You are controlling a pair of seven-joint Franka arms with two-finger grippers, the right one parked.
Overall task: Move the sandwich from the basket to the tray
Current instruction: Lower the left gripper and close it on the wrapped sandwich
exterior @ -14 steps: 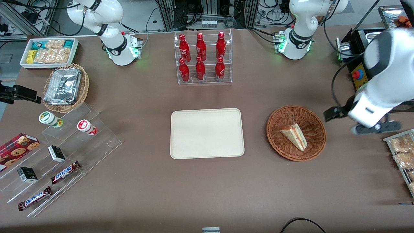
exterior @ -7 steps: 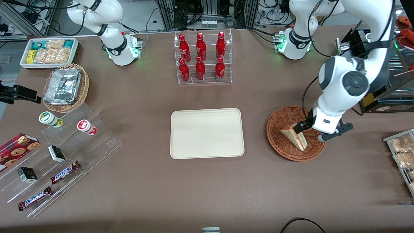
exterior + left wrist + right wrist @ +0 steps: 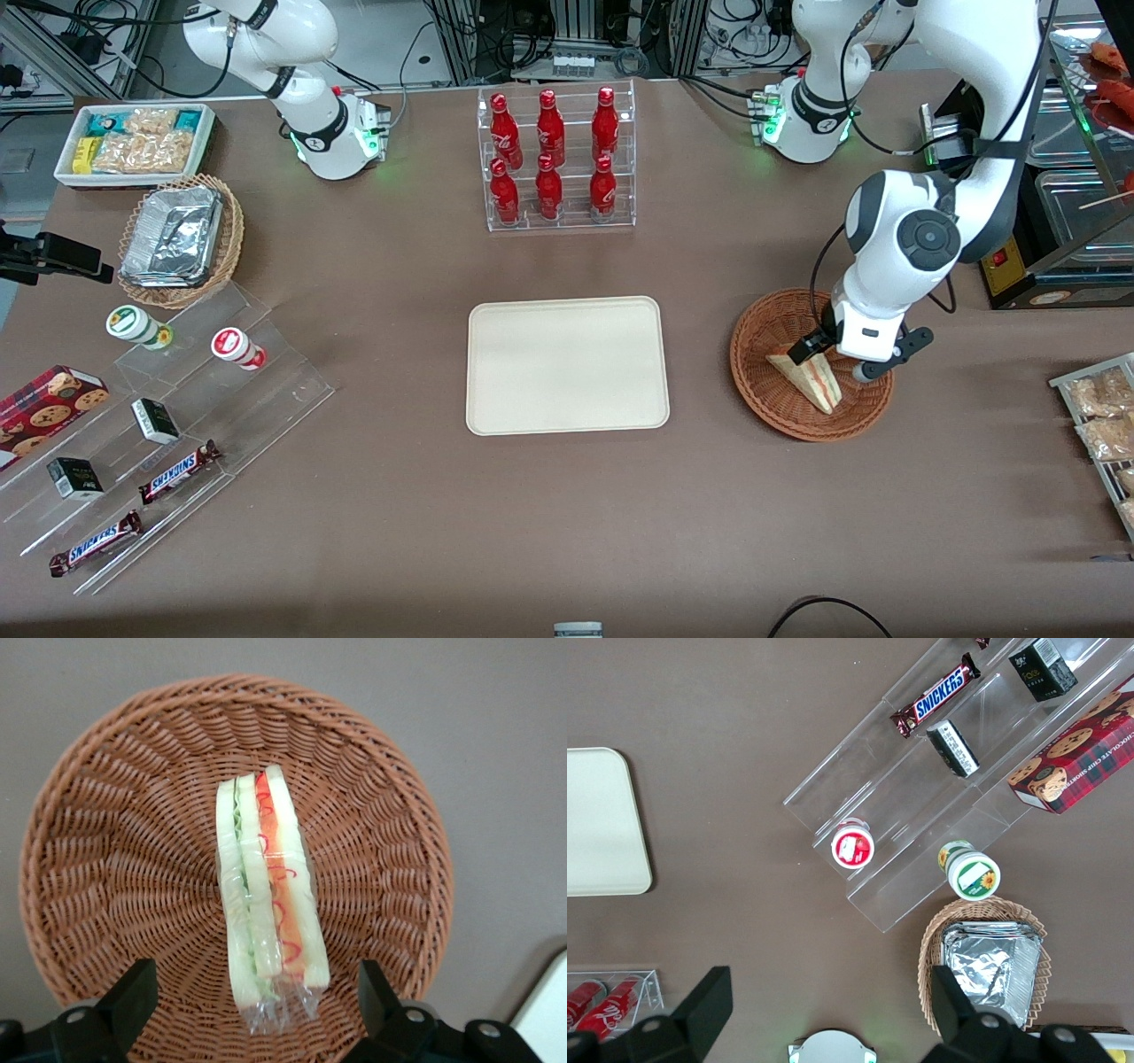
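Observation:
The sandwich (image 3: 808, 379), a plastic-wrapped white wedge with red and green filling, lies in the round reddish-brown basket (image 3: 760, 390) toward the working arm's end of the table. My gripper (image 3: 837, 359) hangs open just above the basket. In the left wrist view the sandwich (image 3: 266, 895) lies lengthwise across the basket (image 3: 115, 833), and the open gripper (image 3: 255, 1005) has one black finger on each side of the wedge's wrapped end, touching neither. The cream tray (image 3: 567, 365) lies flat at the table's middle with nothing on it.
A clear rack of red bottles (image 3: 556, 159) stands farther from the camera than the tray. Snack packets on a wire rack (image 3: 1103, 425) sit at the working arm's table edge. A tan basket of foil packets (image 3: 177, 239) and acrylic steps with snacks (image 3: 159, 425) lie toward the parked arm's end.
The left arm swung in from the working arm's table edge to above the basket, then shifted a little farther over the sandwich. The sandwich has not moved.

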